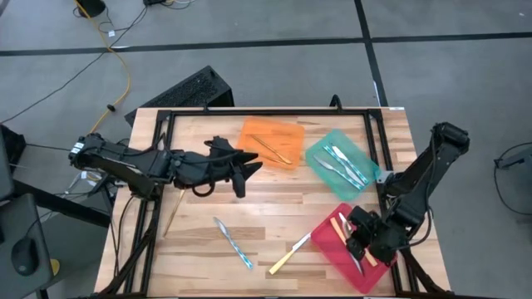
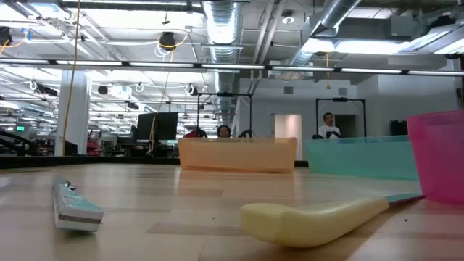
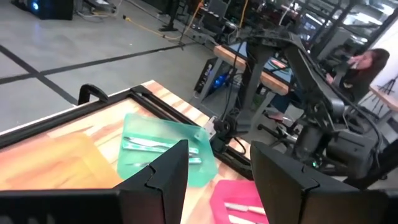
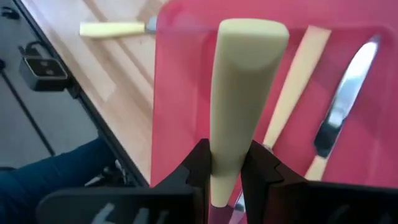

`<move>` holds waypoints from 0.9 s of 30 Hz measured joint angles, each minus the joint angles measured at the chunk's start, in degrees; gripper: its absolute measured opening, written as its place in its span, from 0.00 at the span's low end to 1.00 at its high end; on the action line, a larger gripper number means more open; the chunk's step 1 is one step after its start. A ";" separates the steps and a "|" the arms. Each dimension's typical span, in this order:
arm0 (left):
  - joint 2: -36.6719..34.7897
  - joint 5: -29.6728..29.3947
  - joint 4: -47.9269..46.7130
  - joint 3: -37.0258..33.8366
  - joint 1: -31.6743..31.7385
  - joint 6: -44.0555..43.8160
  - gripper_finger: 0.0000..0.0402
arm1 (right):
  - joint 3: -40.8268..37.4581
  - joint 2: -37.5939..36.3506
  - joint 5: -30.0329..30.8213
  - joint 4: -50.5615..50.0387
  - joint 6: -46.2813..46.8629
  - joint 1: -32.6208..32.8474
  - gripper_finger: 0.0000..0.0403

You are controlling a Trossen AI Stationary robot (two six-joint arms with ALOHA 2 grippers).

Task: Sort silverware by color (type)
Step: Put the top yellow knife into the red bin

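My right gripper (image 1: 359,242) (image 4: 228,171) hovers over the red tray (image 1: 337,253) and is shut on a yellow-handled utensil (image 4: 239,93). Two more yellow-handled pieces (image 4: 292,106) lie in that tray. My left gripper (image 1: 241,173) (image 3: 217,180) is open and holds nothing, above the table's middle, beside the orange tray (image 1: 270,133) with gold pieces (image 1: 273,149). Blue-handled pieces (image 1: 342,162) lie in the green tray (image 1: 359,148). Flat on the table lie a blue-handled knife (image 1: 234,242) (image 2: 76,206), a yellow-handled knife (image 1: 289,253) (image 2: 312,221) and a gold utensil (image 1: 172,212). My right gripper pinches the yellow handle between its two fingers (image 4: 199,165), low on the handle (image 4: 227,158), away from its rounded free end (image 4: 252,31). The fingers lie across the handle. The handle sticks out past them over the red tray; the gripper hides the utensil's head.
A black frame (image 1: 266,112) borders the tabletop along its far and side edges. The three trays sit toward the table's right and far side. Bare wood lies between the loose knives and the near edge (image 1: 199,278). People show in the room beyond (image 2: 328,125).
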 joint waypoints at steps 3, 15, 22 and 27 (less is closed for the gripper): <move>0.00 0.33 0.10 0.00 0.16 0.14 0.39 | -1.29 0.00 -1.94 -0.01 0.22 -0.13 0.16; 0.00 -2.67 0.62 0.00 0.16 2.70 0.39 | -7.29 0.00 -7.46 5.01 -0.32 -1.63 0.17; 0.00 -2.86 0.70 0.00 0.27 0.94 0.39 | -9.67 0.02 -8.02 8.05 -1.06 -3.13 0.23; 0.00 -0.12 0.67 0.00 0.25 -0.02 0.39 | -9.69 0.02 -6.45 6.12 -2.18 -4.70 0.23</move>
